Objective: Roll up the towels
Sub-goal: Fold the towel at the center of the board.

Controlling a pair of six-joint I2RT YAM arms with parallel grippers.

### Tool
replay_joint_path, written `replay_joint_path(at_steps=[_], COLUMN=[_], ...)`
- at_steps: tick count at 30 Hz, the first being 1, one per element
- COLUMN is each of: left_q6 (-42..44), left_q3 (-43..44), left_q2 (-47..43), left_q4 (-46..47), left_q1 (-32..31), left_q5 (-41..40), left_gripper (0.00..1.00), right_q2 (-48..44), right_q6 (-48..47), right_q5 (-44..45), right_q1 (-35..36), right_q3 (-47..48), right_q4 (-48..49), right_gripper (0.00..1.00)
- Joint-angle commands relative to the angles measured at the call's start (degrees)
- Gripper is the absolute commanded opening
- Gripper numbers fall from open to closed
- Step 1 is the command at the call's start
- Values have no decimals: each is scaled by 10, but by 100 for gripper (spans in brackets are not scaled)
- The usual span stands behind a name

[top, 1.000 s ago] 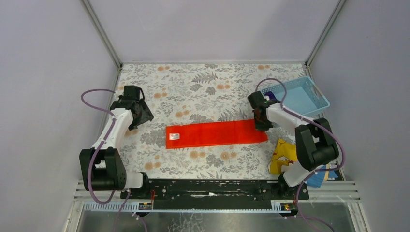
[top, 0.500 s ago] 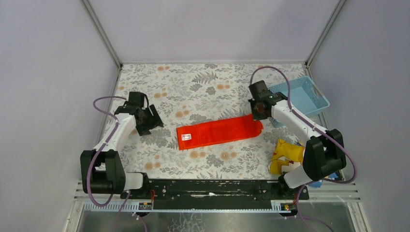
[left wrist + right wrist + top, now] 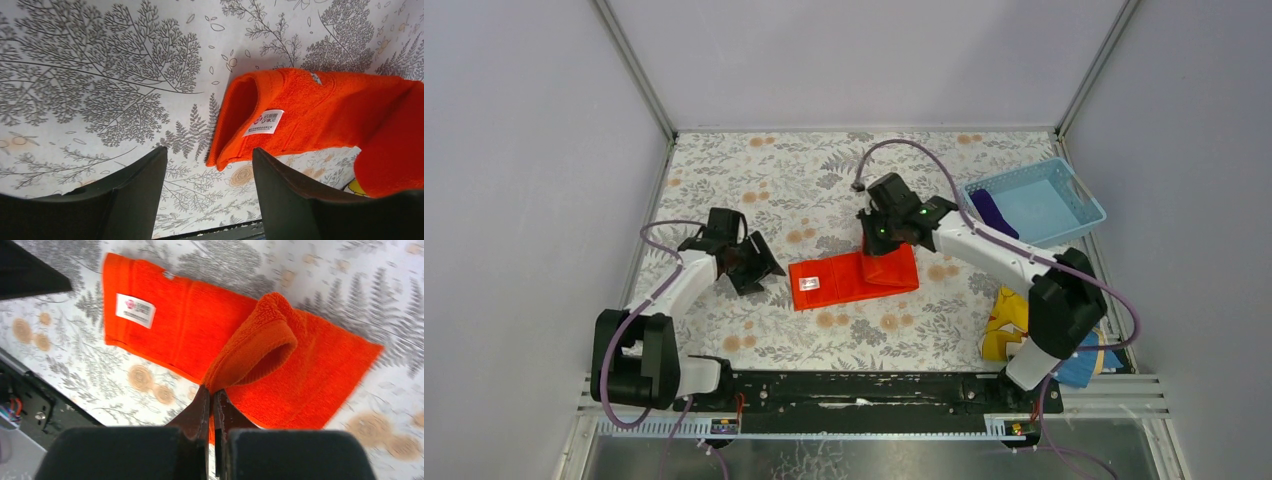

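Observation:
The orange-red towel (image 3: 844,280) lies mid-table, its white label (image 3: 263,122) near the left end. My right gripper (image 3: 879,252) is shut on the towel's right end, which is lifted and curled back leftward over the rest as a loop (image 3: 265,335). The jaws (image 3: 212,392) pinch the fabric edge. My left gripper (image 3: 759,268) stands open just left of the towel's left end, fingertips (image 3: 150,170) apart above the table, with nothing between them (image 3: 208,150). The purple towel (image 3: 987,208) sits in the blue basket.
The blue basket (image 3: 1064,190) stands at the back right. A yellow-and-blue printed cloth (image 3: 1014,325) lies by the right arm's base. The black rail (image 3: 864,385) runs along the near edge. Walls close in on three sides.
My right gripper has carried the towel's right end leftward, folding it over the rest. The left gripper has moved right, up to the towel's left end.

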Motion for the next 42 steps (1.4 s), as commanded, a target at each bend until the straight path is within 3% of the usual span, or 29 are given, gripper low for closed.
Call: replay_joint_path(at_steps=[1,8,23,32,42], left_q6=[-38,-45,-56,-58,-57], left_q3=[-21,-32,-41,-40,-39], left_q2=[5,30,76,102,107], left_q4=[67,91,127,127,118], left_q1=[-19,-33,-66,-81,-89], left_q5=[16,26,20,-7,-28], left_gripper=[61,49,35,17,13], right_q2=[48,122,219,237,241], right_q6=[31,47,72,58,47], right_q5=[-40,-64,-91,-92,-82], right_q1=[35,71,105,123,134], right_q3=[57,125,196,227,247], right_q4=[31,12,11,12,7], right_gripper=[0,0,0,0,0])
